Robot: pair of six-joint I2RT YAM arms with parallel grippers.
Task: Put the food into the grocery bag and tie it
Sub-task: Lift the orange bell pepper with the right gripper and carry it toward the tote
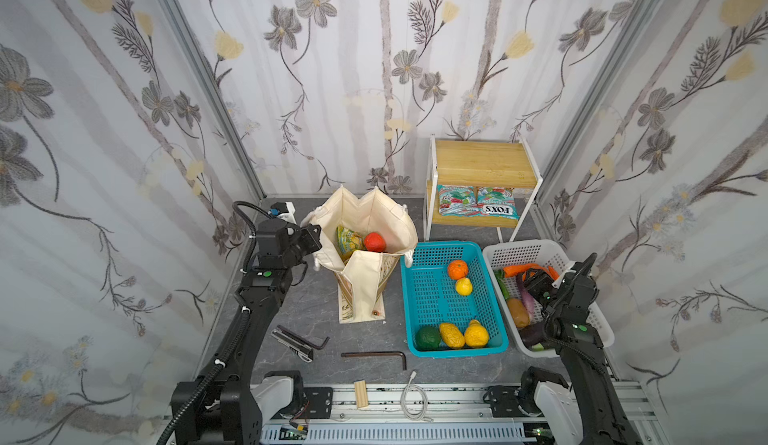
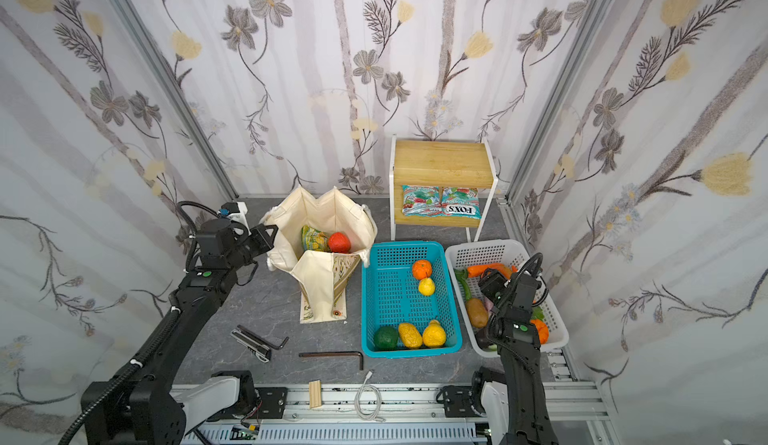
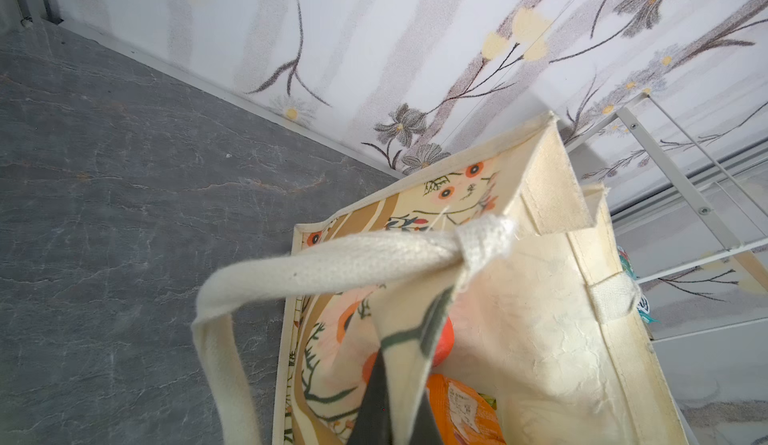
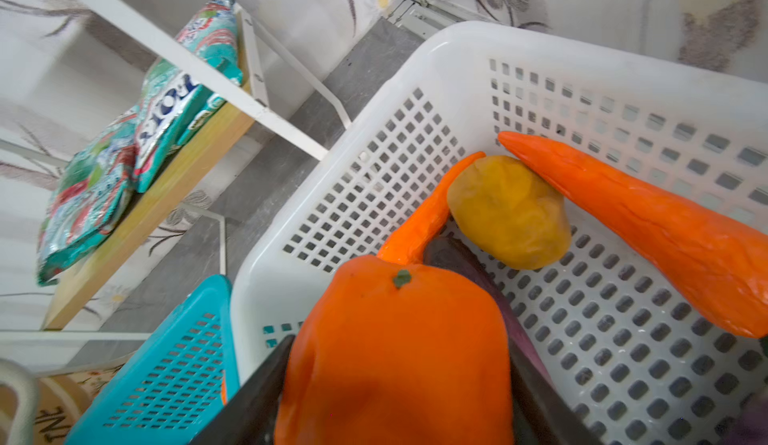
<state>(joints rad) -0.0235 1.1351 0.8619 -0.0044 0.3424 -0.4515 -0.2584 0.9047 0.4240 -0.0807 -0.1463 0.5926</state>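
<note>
Orange pepper (image 4: pixel 395 318) clamped in right hand (image 4: pixel 399 343): probably light, squashy, best held across the belly. Left hand (image 1: pixel 312 233) pinching floppy bag (image 1: pixel 374 214) rim.

Tote bag (image 1: pixel 370 214): cream, floral print. Teal perforated basket (image 1: pixel 432 297). White perforated basket (image 1: pixel 523 252). Toy pepper (image 4: pixel 395 351): orange. Surface (image 1: pixel 307 314): grey, veined. Wallpaper (image 1: pixel 353 69): pale, floral.

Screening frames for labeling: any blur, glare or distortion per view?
Both top views: sharp and evenly lit with soft shadows, but the wide-angle perspective splays the frame posts. Left wrist: rope handle crisp, grocery bag fabric nearest the lens soft, no glare. Right wrist: snack packets smeared and soft with foil glare; the orange pepper fills the foreground.
</note>
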